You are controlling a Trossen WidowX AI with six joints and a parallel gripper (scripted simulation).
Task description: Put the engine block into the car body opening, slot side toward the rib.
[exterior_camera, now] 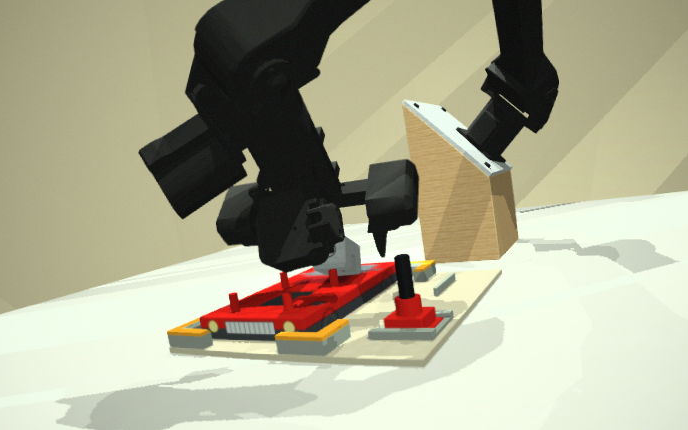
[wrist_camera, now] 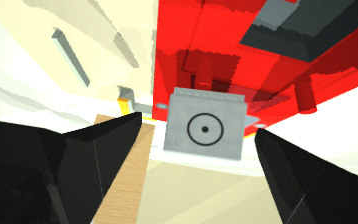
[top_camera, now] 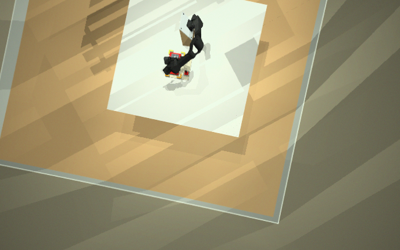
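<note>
The grey engine block (exterior_camera: 345, 260) (wrist_camera: 181, 145) stands at the far end of the red car body (exterior_camera: 261, 315) (wrist_camera: 171, 30) (top_camera: 174, 53). Its ringed face shows in the wrist view, and it stands up above the body's top and looks slightly tilted. Its lower part, slot and rib are hidden, so its depth in the opening cannot be told. My gripper (wrist_camera: 198, 125) (exterior_camera: 341, 260) is open around the block, with a gap on each side in the wrist view. One fingertip hangs beside the body in the exterior view; the other is hidden.
The body lies between orange-topped corner brackets (exterior_camera: 312, 335) on a cream board (exterior_camera: 357, 349). A red base (exterior_camera: 415, 319) with an upright black post stands beside it. A low grey bar (exterior_camera: 444, 284) (wrist_camera: 71, 57) lies farther back. The arm's wooden stand (exterior_camera: 453, 219) (wrist_camera: 126, 195) rises behind.
</note>
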